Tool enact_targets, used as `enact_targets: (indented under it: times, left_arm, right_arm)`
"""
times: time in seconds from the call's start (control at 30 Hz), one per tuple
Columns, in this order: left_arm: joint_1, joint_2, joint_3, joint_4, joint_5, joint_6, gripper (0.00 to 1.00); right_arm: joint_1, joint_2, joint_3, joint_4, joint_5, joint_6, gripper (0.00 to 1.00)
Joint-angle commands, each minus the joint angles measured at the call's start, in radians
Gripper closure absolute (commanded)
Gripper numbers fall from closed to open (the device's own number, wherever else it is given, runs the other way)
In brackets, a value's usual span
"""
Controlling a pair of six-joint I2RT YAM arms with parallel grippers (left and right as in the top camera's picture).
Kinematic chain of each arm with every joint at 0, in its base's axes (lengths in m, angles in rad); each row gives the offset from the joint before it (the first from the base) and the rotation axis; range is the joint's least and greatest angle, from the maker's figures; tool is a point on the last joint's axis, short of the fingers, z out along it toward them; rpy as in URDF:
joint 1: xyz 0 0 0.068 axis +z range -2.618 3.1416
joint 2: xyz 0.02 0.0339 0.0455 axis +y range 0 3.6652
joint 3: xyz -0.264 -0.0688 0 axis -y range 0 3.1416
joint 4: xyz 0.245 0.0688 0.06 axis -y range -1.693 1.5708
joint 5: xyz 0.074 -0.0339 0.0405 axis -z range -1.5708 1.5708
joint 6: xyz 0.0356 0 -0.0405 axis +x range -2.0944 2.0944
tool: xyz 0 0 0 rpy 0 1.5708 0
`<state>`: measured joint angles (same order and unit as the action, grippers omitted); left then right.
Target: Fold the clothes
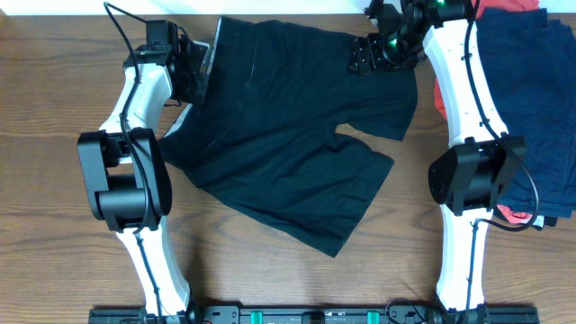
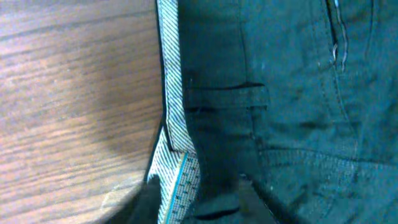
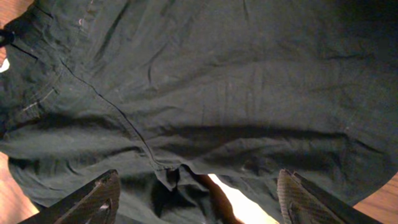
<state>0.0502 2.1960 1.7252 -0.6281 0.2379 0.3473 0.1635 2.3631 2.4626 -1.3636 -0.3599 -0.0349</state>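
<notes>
Overhead, the wooden surface (image 1: 54,180) fills the view. The black shorts (image 1: 288,135) lie spread flat, from the centre up toward 12 o'clock. Their waistband side faces 9 o'clock. One leg runs out to 5 o'clock and the other to 2 o'clock. No fold shows in them yet.

- At 3 o'clock: a stack of navy garments (image 1: 540,108) with a red-orange garment (image 1: 513,216) showing under it. It sits just beside the shorts' far leg and is not part of the job.
- Left gripper (image 1: 193,67): partway along the shorts' waistband edge. In the wrist view the striped light inner waistband (image 2: 174,106) runs down between two dark, blurred finger shapes at the bottom edge. The gap looks narrow. I cannot tell whether the cloth is actually pinched.
- Right gripper (image 3: 199,205): above the far leg, inward of its hem. The fingers stand wide apart with black cloth spread between and beyond them. Nothing is clamped.

Step in hand, as I judge it: the left gripper closing at the waistband edge to adjust it, ahead of the first fold.

Next move likely calls for:
- the right gripper to move out and narrow onto the hem, catching both layers;
- a check that the left hold is firm;
- both edges lifted together and brought toward 6 o'clock, laying the far leg over the near one;
- level travel on both sides, or the cloth skews.
</notes>
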Motion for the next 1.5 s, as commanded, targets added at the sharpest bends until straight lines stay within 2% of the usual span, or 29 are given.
enact_targets:
  times: [0.0, 0.07, 0.23, 0.3, 0.5, 0.7, 0.93, 1.2, 1.3, 1.47]
  left_arm:
    - [-0.002, 0.019, -0.003, 0.008, 0.013, -0.032, 0.80]
    - [-0.002, 0.025, -0.003, 0.016, 0.013, -0.063, 0.85]
    - [-0.002, 0.045, -0.003, 0.023, 0.014, -0.088, 0.88]
    - [-0.002, 0.048, -0.003, 0.019, 0.013, -0.088, 0.93]
    - [0.002, 0.048, -0.003, 0.008, 0.005, -0.093, 0.94]
    - [0.057, 0.048, -0.003, -0.005, -0.190, -0.298, 0.94]
    - [0.190, 0.046, -0.003, -0.077, -0.198, -0.452, 0.94]
    - [0.236, -0.001, -0.003, -0.167, -0.194, -0.454, 0.94]
    - [0.233, -0.032, -0.003, -0.194, -0.193, -0.454, 0.94]
    - [0.233, -0.088, -0.003, -0.244, -0.194, -0.443, 0.94]
  right_arm:
    - [0.013, -0.009, 0.017, 0.003, -0.011, -0.015, 0.23]
    - [0.013, -0.009, 0.017, 0.009, -0.011, -0.015, 0.24]
    - [0.013, -0.009, 0.017, 0.011, -0.011, -0.015, 0.24]
    - [0.013, -0.009, 0.017, 0.011, -0.011, -0.016, 0.24]
    - [0.014, -0.009, 0.017, 0.014, -0.011, -0.016, 0.24]
    - [0.014, -0.008, 0.015, 0.021, -0.011, -0.014, 0.27]
    - [0.027, -0.008, -0.028, 0.011, -0.005, 0.025, 0.31]
    - [0.064, -0.008, -0.115, -0.112, -0.003, 0.064, 0.28]
    - [0.115, -0.008, -0.153, -0.153, -0.003, 0.064, 0.23]
    - [0.220, -0.008, -0.238, -0.178, 0.020, 0.070, 0.21]
